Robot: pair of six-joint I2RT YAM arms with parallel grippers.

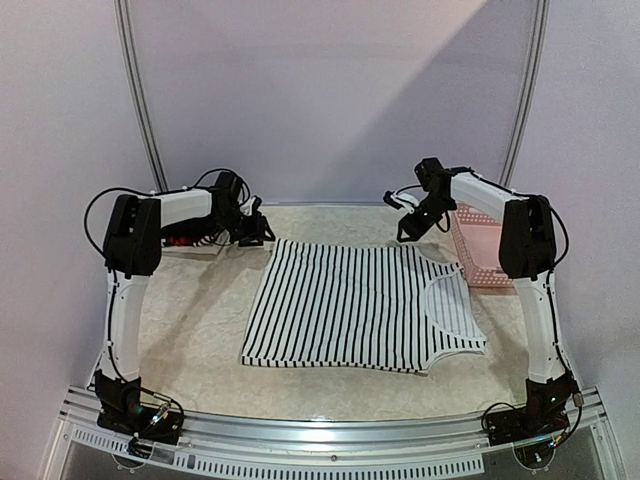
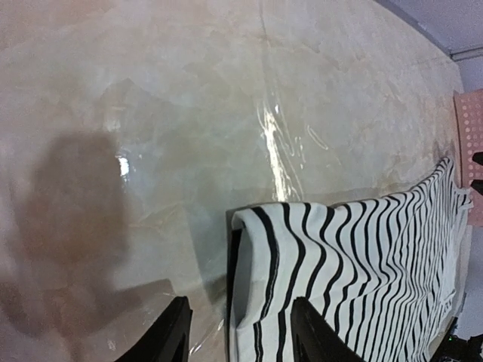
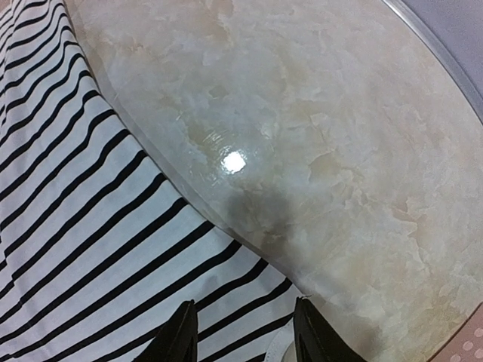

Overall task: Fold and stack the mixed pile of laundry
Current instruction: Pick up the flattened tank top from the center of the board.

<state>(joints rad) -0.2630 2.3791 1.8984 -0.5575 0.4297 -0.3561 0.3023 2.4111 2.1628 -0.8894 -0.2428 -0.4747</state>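
Note:
The black-and-white striped tank top (image 1: 360, 310) lies spread flat on the marble-patterned table, its neckline toward the right. My left gripper (image 1: 264, 236) hovers at the top's far left corner, open. In the left wrist view that corner of the tank top (image 2: 362, 256) lies folded under itself between and below the left gripper (image 2: 241, 335), touching neither finger. My right gripper (image 1: 406, 231) hangs over the far right corner, open. In the right wrist view the tank top (image 3: 90, 226) lies flat beneath the right gripper (image 3: 245, 339). A red-and-black plaid piece (image 1: 185, 241) peeks out behind the left arm.
A pink perforated basket (image 1: 482, 252) stands at the back right edge, just right of my right gripper; its edge also shows as the basket (image 2: 469, 136) in the left wrist view. A clear plastic film covers the table (image 2: 279, 151).

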